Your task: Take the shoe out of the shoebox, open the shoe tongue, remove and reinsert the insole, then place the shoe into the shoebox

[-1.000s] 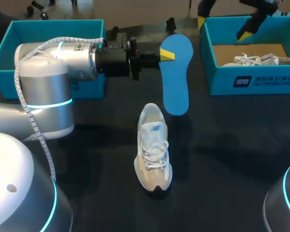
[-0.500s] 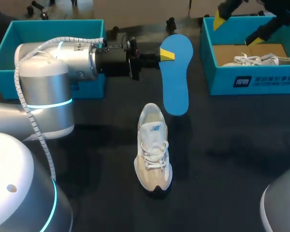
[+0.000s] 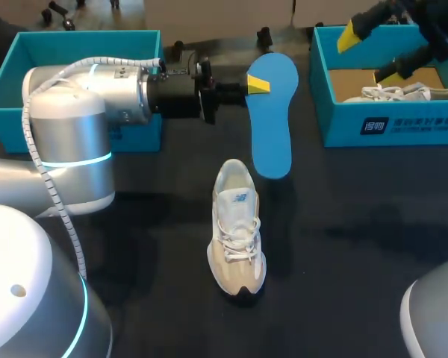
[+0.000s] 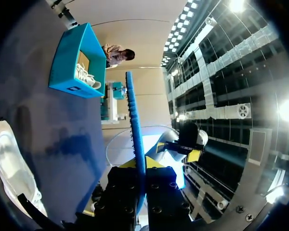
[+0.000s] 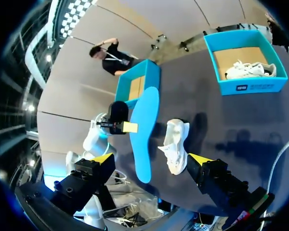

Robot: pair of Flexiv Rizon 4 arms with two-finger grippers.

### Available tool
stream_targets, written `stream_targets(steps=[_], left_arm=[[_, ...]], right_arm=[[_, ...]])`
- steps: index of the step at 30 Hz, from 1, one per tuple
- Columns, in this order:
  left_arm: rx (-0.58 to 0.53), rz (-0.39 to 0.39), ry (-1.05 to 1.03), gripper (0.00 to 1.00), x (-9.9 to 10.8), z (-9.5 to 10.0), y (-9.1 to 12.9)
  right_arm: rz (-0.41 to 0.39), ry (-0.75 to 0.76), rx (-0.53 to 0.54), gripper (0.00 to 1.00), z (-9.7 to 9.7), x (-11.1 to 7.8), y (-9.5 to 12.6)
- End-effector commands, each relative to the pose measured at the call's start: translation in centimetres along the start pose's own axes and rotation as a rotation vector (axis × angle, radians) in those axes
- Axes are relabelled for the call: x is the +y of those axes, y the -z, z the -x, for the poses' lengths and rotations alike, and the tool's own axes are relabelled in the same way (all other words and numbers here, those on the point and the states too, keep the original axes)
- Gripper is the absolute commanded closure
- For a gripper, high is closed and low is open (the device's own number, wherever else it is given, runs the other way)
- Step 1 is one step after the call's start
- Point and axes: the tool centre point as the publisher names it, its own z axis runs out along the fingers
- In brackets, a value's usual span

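Left claw (image 3: 257,84) clamps the blue insole (image 3: 273,127), shoe (image 3: 237,239) lying apart.

Dark table (image 3: 343,224), white shoe (image 3: 237,227) at its middle, teal shoebox (image 3: 403,123) far right, second teal box (image 3: 7,86) far left

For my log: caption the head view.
Left tool holds the blue insole beyond the white shoe; right tool open.

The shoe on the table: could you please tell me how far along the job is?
Done: the shoe stands out on the table, its insole removed. In hand: the left gripper holds the insole above the table; the right gripper hangs open over the right shoebox. Left: reinserting the insole and boxing the shoe.
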Motion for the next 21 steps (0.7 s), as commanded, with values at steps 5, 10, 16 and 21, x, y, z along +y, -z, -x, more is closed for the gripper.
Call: stream_targets(steps=[5,10,16,21], left_arm=[[0.001,0.0,-0.001,1.0,0.0,0.1,-0.1],[0.001,0.0,-0.001,1.0,0.0,0.1,-0.1],[0.001,0.0,-0.001,1.0,0.0,0.1,-0.1],[0.001,0.0,-0.001,1.0,0.0,0.1,-0.1]], right_arm=[[0.027,0.006,0.317,0.0,1.6,-0.6,-1.7],[0.027,0.005,0.352,0.0,2.1,-0.7,-2.4],[0.032,0.005,0.398,0.0,2.9,-0.8,-3.1],[0.016,-0.01,0.414,0.0,3.3,-0.9,-3.6]])
